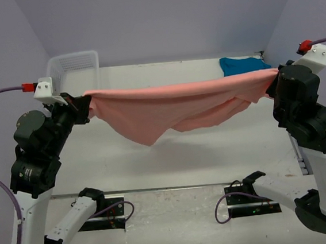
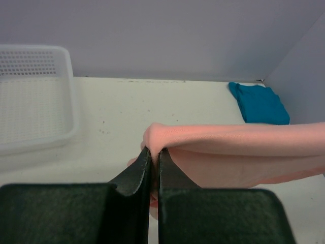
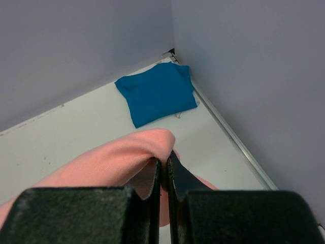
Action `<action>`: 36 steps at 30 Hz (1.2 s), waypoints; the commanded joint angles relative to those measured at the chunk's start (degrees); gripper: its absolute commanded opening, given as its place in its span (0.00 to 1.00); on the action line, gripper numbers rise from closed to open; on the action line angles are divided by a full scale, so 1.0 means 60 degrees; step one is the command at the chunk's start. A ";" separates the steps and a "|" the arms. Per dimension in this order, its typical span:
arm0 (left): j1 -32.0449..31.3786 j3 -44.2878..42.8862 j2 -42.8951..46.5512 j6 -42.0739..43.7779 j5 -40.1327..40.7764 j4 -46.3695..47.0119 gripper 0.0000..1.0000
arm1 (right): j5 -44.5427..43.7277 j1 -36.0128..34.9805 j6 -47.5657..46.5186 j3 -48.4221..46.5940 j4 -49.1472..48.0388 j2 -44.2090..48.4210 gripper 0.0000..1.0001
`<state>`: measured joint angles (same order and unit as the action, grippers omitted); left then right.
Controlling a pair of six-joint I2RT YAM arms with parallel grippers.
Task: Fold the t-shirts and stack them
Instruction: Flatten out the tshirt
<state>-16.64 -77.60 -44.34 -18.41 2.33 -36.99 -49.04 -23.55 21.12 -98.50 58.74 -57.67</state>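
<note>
- Above the table (image 1: 155, 163), the salmon-pink t-shirt (image 1: 167, 107) hangs stretched between both arms. Its top edge runs taut from left to right and its middle sags in loose folds.
- At the shirt's left end, the left gripper (image 2: 154, 155) has its jaws pinched tight on the cloth, which bunches over the tips.
- At the right end, the right gripper (image 3: 165, 163) is clamped on the cloth the same way.
- Folded flat, the teal-blue t-shirt (image 3: 156, 93) lies in the table's far right corner.
- At the far left sits the white mesh basket (image 1: 75, 66).
</note>
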 commanded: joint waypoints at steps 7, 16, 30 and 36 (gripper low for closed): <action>-0.0097 -0.1101 0.0693 -0.0372 -0.0724 -0.0764 0.00 | -0.0822 0.0073 -0.0356 -0.0737 0.0127 0.0441 0.00; -0.0082 0.1960 0.0565 -0.1411 -0.0799 0.0216 0.00 | 0.0247 0.0073 0.0242 0.0373 0.0011 -0.0158 0.00; -0.0083 0.2958 -0.3286 -0.1925 0.1500 0.1610 0.00 | 0.1786 -0.0118 0.0801 0.2120 -0.1133 -0.2882 0.00; -0.0082 0.3075 -0.3832 -0.1971 0.1679 0.1989 0.00 | 0.2196 -0.0147 0.0815 0.1782 -0.1176 -0.3733 0.00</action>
<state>-17.28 -58.52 -68.07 -29.39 10.28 -30.22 -36.18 -24.12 24.67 -85.19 54.22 -80.44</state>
